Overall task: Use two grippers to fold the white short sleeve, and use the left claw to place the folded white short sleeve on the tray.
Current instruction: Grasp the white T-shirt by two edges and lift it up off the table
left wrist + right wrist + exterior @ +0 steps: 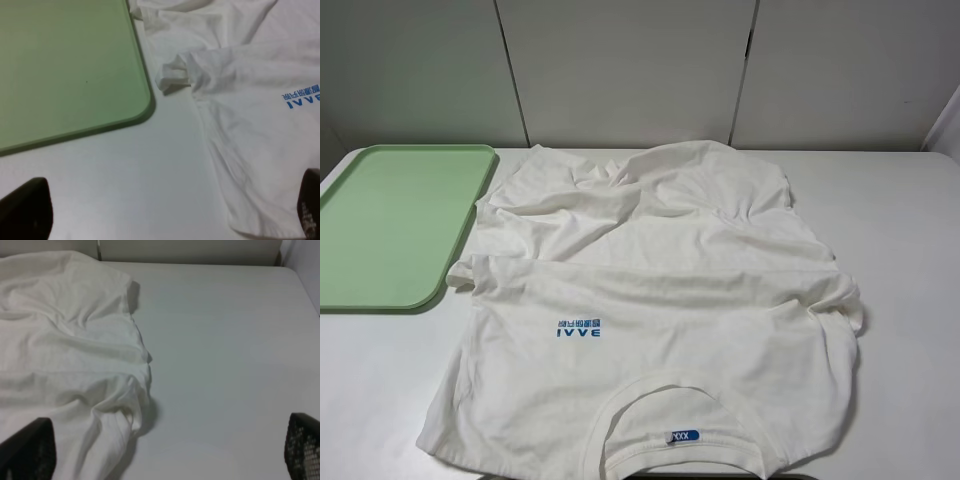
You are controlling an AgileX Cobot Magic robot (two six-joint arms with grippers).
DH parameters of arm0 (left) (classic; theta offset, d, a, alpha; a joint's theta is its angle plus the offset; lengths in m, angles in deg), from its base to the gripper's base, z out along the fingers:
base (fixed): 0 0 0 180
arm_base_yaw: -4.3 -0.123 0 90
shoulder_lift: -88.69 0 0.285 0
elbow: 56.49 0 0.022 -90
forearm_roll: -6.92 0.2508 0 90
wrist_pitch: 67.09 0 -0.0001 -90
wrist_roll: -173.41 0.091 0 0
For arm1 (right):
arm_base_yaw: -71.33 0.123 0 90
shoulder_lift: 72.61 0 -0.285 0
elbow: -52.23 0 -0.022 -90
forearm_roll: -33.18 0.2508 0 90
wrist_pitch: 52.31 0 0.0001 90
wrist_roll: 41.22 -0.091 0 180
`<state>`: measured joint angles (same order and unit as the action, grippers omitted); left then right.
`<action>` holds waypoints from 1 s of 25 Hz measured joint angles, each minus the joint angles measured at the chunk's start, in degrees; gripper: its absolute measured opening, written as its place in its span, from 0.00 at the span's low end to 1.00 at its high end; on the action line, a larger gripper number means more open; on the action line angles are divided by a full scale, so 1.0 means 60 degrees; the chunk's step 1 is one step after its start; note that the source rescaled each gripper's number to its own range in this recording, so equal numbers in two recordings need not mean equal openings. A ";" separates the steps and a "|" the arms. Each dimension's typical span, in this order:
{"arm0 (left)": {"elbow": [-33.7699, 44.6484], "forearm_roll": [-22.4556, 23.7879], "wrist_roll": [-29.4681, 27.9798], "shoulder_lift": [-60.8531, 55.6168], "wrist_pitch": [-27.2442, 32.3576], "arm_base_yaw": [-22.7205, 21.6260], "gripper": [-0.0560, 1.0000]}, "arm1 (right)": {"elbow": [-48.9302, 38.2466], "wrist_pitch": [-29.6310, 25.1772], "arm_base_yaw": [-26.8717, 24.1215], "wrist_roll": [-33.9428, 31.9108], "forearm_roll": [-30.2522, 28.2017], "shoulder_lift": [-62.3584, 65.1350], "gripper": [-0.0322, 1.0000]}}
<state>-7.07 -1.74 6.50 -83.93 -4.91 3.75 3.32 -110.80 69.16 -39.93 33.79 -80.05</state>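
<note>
On my far left the light-green tray (390, 225) lies bare on the white table (905, 250), its right rim just beside the cloth. My left gripper (167, 215) hangs above the table near the tray's rounded corner, jaws spread wide and holding nothing; one fingertip shows over bare table, the other over the shirt's edge. The white T-shirt (660, 300) lies spread in the middle of the table, collar (670, 395) and blue neck label (682, 436) toward the near edge, the blue IVVE print (578, 328) on the chest, the hem rumpled at the far side. It is not yet folded. I judge it light, soft and limp (it will sag and drag rather than keep any shape), so a pinch must take both layers at an edge. On my side I would take hold at the bunched left sleeve (175, 75) or the shoulder seam by it. To the right, the other sleeve (120, 422) lies crumpled at the cloth's edge, a fair hold for my right gripper (165, 450), which hovers there with jaws likewise wide apart and empty, bare table beyond it.
</note>
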 joint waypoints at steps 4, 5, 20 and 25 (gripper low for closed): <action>0.0000 0.0000 0.0000 0.0000 0.0000 0.0000 0.97 | 0.0000 0.0000 0.0000 0.0000 0.0000 0.0000 1.00; 0.0000 0.0000 0.0000 0.0000 0.0000 0.0000 0.97 | 0.0000 0.0000 0.0000 0.0000 0.0000 0.0000 1.00; 0.0000 0.0000 0.0000 0.0000 0.0000 0.0000 0.97 | 0.0000 0.0000 0.0000 0.0000 0.0000 0.0000 1.00; 0.0000 0.0000 0.0000 0.0000 0.0000 0.0000 0.97 | 0.0000 0.0000 0.0000 0.0000 0.0000 0.0000 1.00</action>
<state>-7.07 -1.74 6.50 -83.93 -4.91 3.75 3.32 -110.80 69.16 -39.93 33.79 -80.05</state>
